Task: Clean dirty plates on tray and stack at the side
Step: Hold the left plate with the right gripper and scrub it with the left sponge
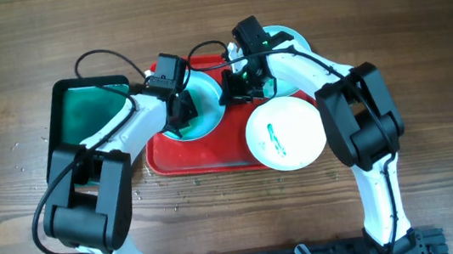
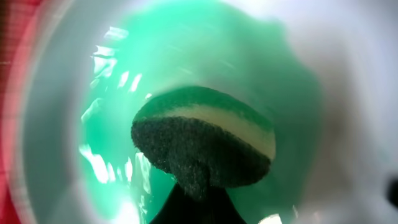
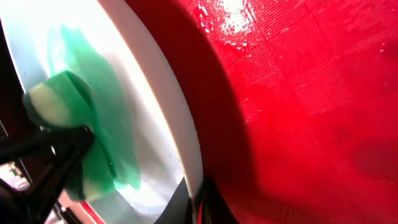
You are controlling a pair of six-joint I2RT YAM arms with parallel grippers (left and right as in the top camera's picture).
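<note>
sponge (image 2: 205,146) clamped in left gripper (image 1: 183,110), pressed into green plate (image 1: 208,116) on red tray (image 1: 205,159), right gripper (image 1: 233,90) closed on its rim (a finger each side), smeared white plate (image 1: 285,133) nearby

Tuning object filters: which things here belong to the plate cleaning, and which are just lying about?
Job:
red tray
scrubbed plate
white plate, green smear
sponge
left tool, gripping sponge
right tool, on scrubbed plate's rim

Lying about:
green bin
crumbs
cable

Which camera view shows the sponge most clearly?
The left wrist view: the sponge fills the centre, its dark scrub face and pale layer plain. The right wrist view shows it partly behind the left gripper. Overhead, the left gripper hides it.
</note>
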